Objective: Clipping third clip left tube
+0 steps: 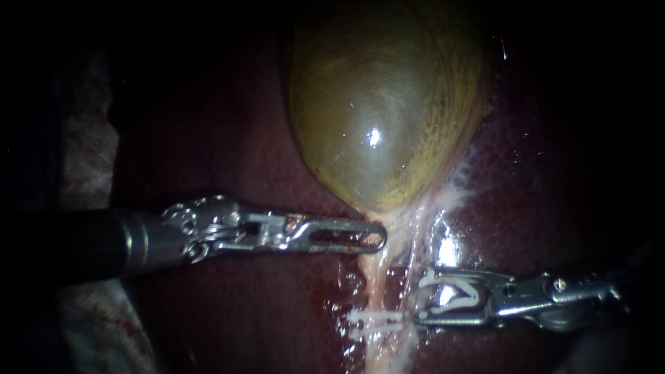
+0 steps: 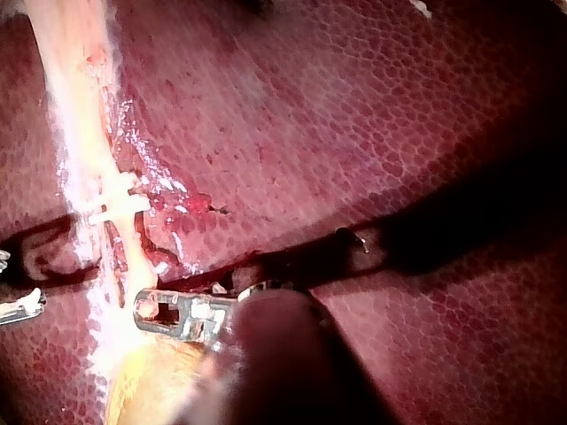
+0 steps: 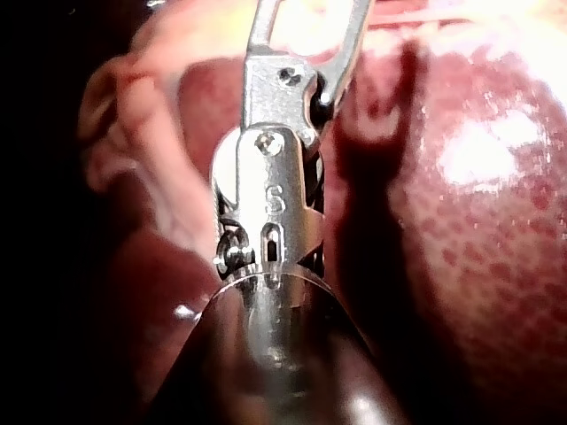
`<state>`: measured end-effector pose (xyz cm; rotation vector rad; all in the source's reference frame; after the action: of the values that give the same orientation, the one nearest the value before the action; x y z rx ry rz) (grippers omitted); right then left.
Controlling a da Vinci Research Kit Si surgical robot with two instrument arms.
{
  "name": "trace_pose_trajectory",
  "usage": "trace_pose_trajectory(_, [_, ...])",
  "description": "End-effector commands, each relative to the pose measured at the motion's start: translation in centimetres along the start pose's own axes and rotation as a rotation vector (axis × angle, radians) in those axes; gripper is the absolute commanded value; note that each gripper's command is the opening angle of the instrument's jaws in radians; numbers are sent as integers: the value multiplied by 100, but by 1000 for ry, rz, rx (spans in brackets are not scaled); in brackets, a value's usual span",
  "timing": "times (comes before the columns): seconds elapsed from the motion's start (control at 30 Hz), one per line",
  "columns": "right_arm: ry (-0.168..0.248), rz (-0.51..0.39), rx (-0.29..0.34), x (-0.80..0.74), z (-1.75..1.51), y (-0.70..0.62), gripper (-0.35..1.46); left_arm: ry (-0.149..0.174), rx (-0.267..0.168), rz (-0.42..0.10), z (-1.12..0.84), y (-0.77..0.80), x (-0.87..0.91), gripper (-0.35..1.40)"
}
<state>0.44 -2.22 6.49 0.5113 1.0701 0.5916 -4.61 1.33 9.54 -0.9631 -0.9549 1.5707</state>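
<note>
Right instrument (image 1: 420, 300): jaws spread wide, with a white loaded clip (image 1: 454, 291) seated between them and touching both. The left tube (image 1: 375, 284) lay just ahead of the jaw tips, not yet between them. Two white clips (image 1: 377, 317) already sat across the tube, about level with the lower jaw tip and close to it. Left instrument (image 1: 381, 235): tip against the pale tissue at the neck of the gallbladder (image 1: 381, 111), where the tube starts. Could not tell whether it gripped anything. The liver (image 1: 554, 173) lay beneath both instruments.

Risks, as judged:
- Advancing at this level could run the lower jaw into the placed clips, knocking them or stacking the new clip on top of them.
- Closing before the tube was fully inside the jaws would catch only part of it and leave it unsealed.
- The pale strand beside the tube, on the right instrument's side, might get pinched instead.
- If the left instrument eased off the neck, the tube could sag out of line with the jaws.
</note>
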Motion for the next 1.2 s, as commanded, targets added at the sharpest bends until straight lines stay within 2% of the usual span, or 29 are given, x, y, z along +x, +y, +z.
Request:
trace_pose_trajectory(0.03, [0, 0, 0, 0, 0, 0, 41, 0, 0, 0, 0, 0, 0, -35])
trace_pose_trajectory(0.47, [12, 4, -6, 7, 8, -4, 46, -2, -2, -3, -5, 6, -1, -35])
trace_pose_trajectory(0.83, [27, 50, -12, 14, 20, -5, 50, -14, -11, -9, -31, 29, 0, -35])
trace_pose_trajectory(1.03, [29, 63, -16, 13, 28, -1, 51, -20, -16, -5, -45, 36, -2, -35])
trace_pose_trajectory(1.2, [31, 75, -23, 12, 38, 3, 51, -21, -17, -5, -49, 41, -6, -35])
